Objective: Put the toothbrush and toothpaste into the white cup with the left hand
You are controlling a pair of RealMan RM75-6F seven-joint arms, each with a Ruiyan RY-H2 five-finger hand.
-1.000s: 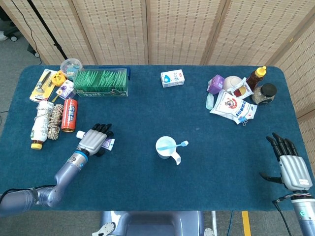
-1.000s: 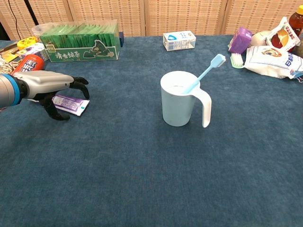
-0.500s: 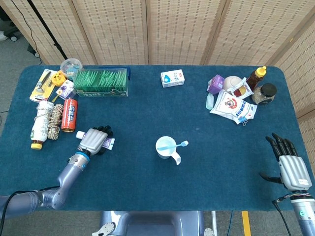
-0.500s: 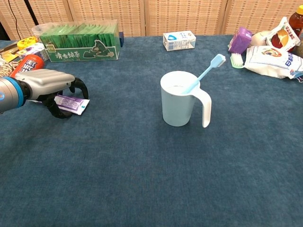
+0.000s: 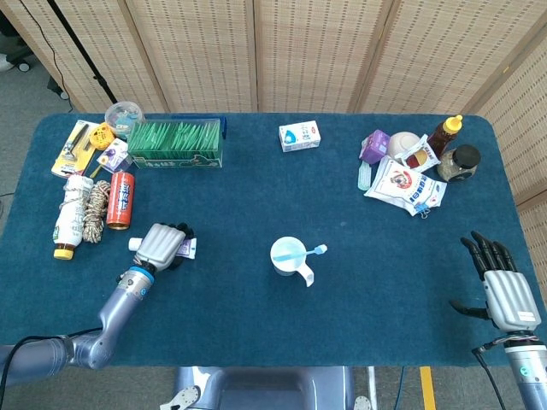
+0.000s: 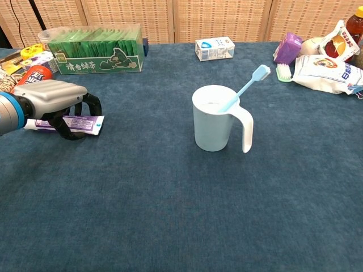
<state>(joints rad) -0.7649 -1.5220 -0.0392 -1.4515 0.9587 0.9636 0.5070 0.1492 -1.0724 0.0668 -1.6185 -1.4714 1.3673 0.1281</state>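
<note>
**Toothpaste in the grasp, cup waiting to your right**

Your left hand (image 6: pixel 54 99) has its fingers curled around the toothpaste tube (image 6: pixel 79 123), which lies flat on the blue cloth. The toothbrush (image 6: pixel 245 86) already leans in the white cup (image 6: pixel 214 119), so the toothpaste is the step in hand. Next, lift it and carry it rightward to the cup; nothing stands between. The green tea box (image 6: pixel 96 55) and red can (image 5: pixel 122 199) sit just behind. Your right hand (image 5: pixel 502 286) rests with fingers spread, holding nothing.
</note>
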